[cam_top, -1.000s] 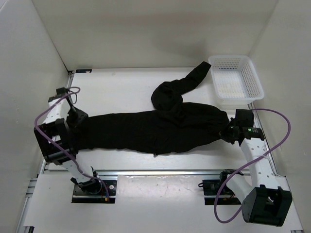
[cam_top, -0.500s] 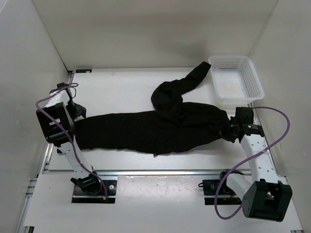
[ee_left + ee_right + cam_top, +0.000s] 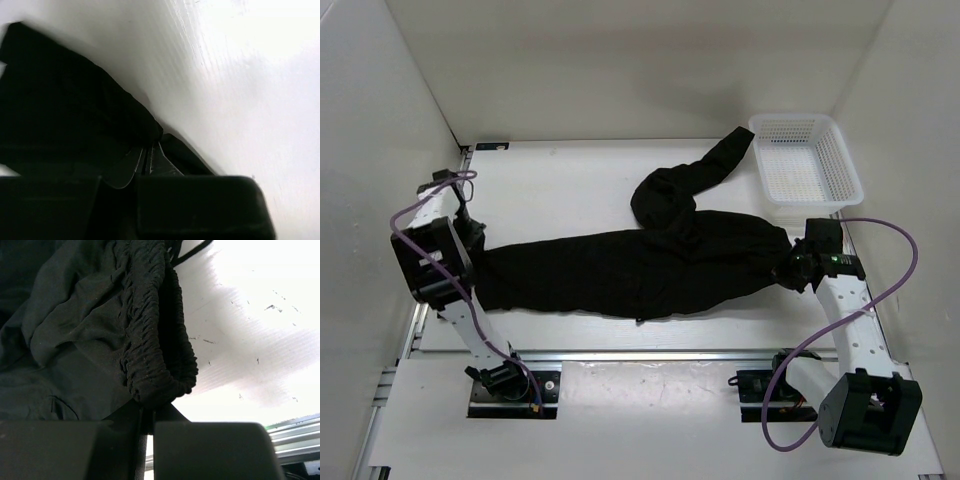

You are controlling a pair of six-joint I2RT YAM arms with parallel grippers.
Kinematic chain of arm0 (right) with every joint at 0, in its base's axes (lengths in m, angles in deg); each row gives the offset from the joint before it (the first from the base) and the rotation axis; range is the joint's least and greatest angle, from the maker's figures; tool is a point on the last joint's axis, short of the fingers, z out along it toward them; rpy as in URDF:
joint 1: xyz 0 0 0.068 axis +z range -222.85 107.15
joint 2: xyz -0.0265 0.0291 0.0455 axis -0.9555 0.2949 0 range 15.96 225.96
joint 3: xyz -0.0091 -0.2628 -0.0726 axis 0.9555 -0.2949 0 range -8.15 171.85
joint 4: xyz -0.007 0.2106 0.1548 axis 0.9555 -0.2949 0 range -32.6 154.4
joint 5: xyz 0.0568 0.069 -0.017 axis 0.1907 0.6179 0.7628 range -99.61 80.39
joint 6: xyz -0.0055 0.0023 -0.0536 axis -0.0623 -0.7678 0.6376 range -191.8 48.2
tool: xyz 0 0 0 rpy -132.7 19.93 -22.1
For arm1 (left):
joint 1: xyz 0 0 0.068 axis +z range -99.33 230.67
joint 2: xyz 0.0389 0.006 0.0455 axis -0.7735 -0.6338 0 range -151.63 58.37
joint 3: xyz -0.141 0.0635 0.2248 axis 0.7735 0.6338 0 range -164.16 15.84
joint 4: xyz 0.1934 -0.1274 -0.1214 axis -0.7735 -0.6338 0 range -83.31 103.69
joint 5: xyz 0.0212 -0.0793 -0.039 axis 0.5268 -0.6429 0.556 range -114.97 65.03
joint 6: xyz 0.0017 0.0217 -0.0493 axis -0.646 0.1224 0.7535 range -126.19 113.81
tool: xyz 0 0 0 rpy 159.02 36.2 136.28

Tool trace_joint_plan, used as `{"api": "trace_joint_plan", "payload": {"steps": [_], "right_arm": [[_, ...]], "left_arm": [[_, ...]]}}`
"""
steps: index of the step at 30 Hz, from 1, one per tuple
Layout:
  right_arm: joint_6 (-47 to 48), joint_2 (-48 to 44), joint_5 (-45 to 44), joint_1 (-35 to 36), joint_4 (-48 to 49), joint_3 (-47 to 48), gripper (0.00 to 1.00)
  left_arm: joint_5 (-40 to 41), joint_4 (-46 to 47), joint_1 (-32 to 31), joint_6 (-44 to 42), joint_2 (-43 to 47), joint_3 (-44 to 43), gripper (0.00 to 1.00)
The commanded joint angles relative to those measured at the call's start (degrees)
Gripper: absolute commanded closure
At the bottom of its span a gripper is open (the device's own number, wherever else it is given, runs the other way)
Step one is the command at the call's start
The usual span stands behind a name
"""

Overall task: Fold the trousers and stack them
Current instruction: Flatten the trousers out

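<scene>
Top external: soft black cloth trousers (image 3: pixel 640 265) lie stretched for folding, left gripper (image 3: pixel 472 238) pinching the leg end, right gripper (image 3: pixel 798 268) clamping the waistband.

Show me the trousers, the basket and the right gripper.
trousers (image 3: pixel 640 272): top view, middle of the stretched-out leg.
basket (image 3: pixel 798 170): top view, bare mesh floor.
right gripper (image 3: pixel 148 412): right wrist view, between the fingertips, shut on the waistband.

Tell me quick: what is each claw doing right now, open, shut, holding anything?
Left claw: shut, pinching the leg end of the trousers.
Right claw: shut on the trousers' elastic waistband.
</scene>
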Motion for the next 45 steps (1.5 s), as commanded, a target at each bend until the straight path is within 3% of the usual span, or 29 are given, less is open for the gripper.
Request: {"api": "trace_joint_plan", "payload": {"steps": [1,4,7,15,24,26,31,33,34,37,45], "right_arm": [[0.8,-0.4,-1.3,-0.3,-1.5,2.5,1.0],[0.8,-1.5,-1.9,-0.3,-1.5,2.5,1.0],[0.8,-2.1,-1.9,-0.3,-2.0,2.0,1.0],[0.3,-3.7,-3.0,-0.3,-3.2,2.6,1.0],[-0.3,-6.2,-6.4,-0.3,-4.4,2.5,1.0],[-0.9,-7.1,-6.4,-0.3,-4.4,1.9,1.0],[-1.6,-7.6,-5.1,-0.3,-4.4,0.8,1.0],[-1.6,-8.1,-3.5,-0.3,-4.4,0.0,1.0],[-2.1,-8.8,-3.5,-0.3,-4.4,0.0,1.0],[-2.1,-10.2,-4.5,-0.3,-6.2,-1.0,1.0],[-2.7,-11.1,-5.6,-0.3,-7.4,-0.4,1.0]], "left_arm": [[5.8,-2.9,-0.7,-2.0,16.3,-2.1,0.9],[7.5,-4.8,-0.8,-4.9,25.2,-2.1,0.9],[7.5,-5.6,-1.3,-7.4,28.6,-2.8,0.9],[10.6,-13.7,-5.2,-4.6,19.2,-18.2,0.9],[17.3,-16.9,-5.2,-8.0,32.7,-14.2,0.9],[17.9,-16.9,-5.2,-8.6,32.7,-14.2,0.9],[11.5,-13.9,-5.2,-10.1,20.8,-17.8,0.9],[9.1,-12.9,-5.2,-10.1,15.2,-21.1,0.69],[8.2,-14.5,-5.8,-10.1,9.1,-23.2,0.62],[8.2,-16.8,-7.5,-9.0,5.2,-28.9,0.44],[3.2,-12.6,-10.5,-13.7,12.7,-29.6,0.43]]}}
